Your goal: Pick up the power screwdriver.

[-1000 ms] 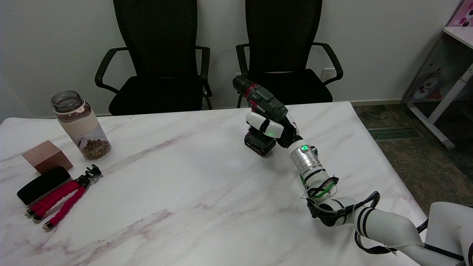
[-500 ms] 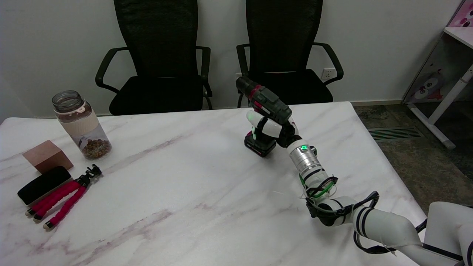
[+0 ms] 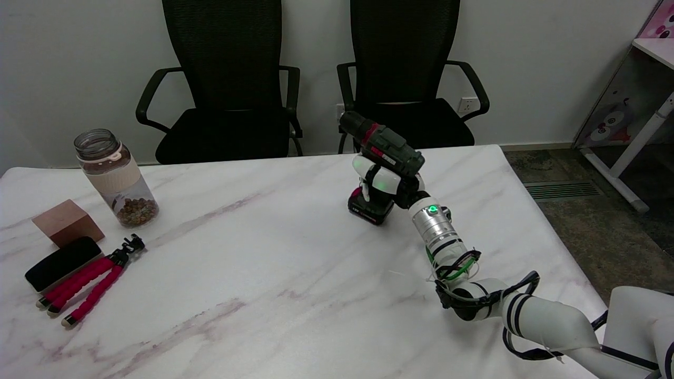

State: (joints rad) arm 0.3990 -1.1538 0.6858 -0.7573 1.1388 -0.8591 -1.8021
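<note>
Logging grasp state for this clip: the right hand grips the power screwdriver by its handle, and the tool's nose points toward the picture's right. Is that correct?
Not quite. In the head view the right hand does grip the power screwdriver by its handle, but the tool's nose points toward the picture's upper left, not the right.

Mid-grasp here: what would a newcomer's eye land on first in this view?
First, the power screwdriver at the table's far middle, tilted, with the right hand wrapping its fingers around the handle. Next, the cluster at the left edge: a jar, a brown block, and a red-legged tripod.
</note>
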